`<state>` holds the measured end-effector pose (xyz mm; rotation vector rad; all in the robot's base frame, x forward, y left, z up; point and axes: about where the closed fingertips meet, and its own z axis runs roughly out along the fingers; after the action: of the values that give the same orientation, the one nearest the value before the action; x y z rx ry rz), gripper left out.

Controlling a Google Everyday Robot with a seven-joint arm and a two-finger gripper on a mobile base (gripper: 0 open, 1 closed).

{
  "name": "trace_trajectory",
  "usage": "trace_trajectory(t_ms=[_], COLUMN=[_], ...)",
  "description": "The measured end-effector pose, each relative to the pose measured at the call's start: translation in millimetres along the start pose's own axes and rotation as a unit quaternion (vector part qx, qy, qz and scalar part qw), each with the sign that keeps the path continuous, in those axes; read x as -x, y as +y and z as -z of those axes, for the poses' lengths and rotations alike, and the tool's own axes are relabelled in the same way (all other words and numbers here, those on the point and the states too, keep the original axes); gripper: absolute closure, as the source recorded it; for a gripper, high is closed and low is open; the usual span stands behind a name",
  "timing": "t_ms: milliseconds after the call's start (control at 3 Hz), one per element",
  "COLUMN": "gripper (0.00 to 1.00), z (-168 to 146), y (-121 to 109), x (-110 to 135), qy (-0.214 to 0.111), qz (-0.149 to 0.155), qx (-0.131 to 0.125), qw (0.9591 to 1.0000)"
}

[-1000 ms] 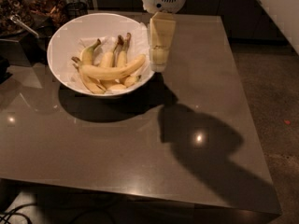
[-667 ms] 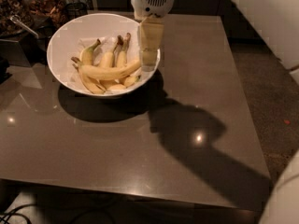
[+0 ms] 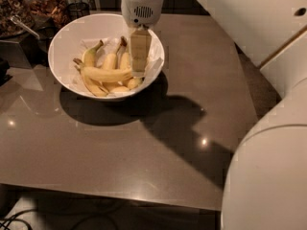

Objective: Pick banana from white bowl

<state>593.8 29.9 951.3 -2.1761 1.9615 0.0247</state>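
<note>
The white bowl (image 3: pixel 62 37) stands at the back left of the grey table and holds several bananas on crinkled white paper. The banana (image 3: pixel 103 74), the longest one, lies across the others with its dark stem to the left and its blunt tip to the right. My gripper (image 3: pixel 138 70) hangs over the right side of the bowl, its pale fingers (image 3: pixel 139 51) pointing down with their tips right at the banana's right end. Shorter bananas (image 3: pixel 111 59) stand behind it.
The grey table (image 3: pixel 144 147) extends forward and right of the bowl, with its front edge near the bottom. Dark containers with food (image 3: pixel 45 4) stand behind the bowl at the back left. My white arm (image 3: pixel 268 128) fills the right side.
My gripper has moved left from outside the bowl's right rim to over the bowl, and its tips are now at the long banana's right end. The view of the table is unchanged.
</note>
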Motion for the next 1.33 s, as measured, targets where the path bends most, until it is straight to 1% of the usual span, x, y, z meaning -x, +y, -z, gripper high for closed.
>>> trace_trajectory(t_ms=[333,667,1333], gripper=[0.27,0.32,0.33], z=[-19,-33,-63], y=[-5,-6,-6], x=[14,32,51], qy=[0.006,0.016,0.033], qz=[0.006,0.023,0.039], qx=[0.015,0.025,0.049], qw=[0.9999,0.9993,0.9975])
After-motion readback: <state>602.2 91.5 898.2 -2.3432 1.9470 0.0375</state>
